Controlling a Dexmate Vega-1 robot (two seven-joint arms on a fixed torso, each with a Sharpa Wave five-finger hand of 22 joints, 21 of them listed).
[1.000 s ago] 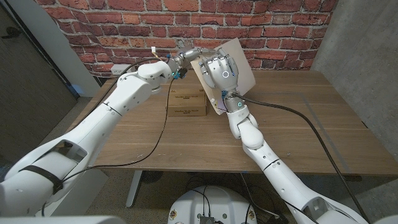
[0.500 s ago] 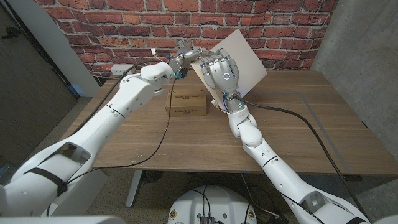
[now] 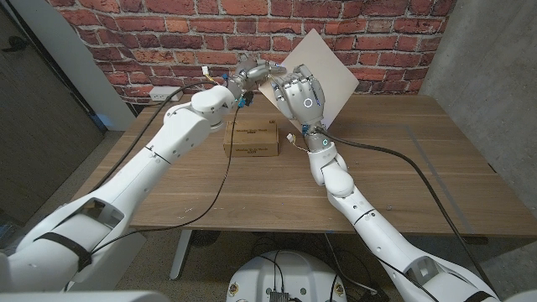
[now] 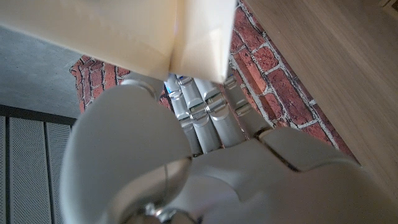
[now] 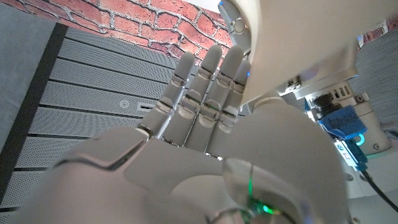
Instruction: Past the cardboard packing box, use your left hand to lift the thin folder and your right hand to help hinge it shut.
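Beige thin folder (image 3: 323, 71) is raised in the air beyond the cardboard packing box (image 3: 252, 139) on the counter (image 3: 403, 176); the left robot hand (image 3: 252, 74) pinches its corner to carry it, while the right robot hand (image 3: 299, 96), fingers together, grips its edge, probably to fold it closed

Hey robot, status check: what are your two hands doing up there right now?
Left hand grips folder corner, folder held tilted above table. Right hand closed on its edge, fingers together. Cardboard box sits below, not in the way.
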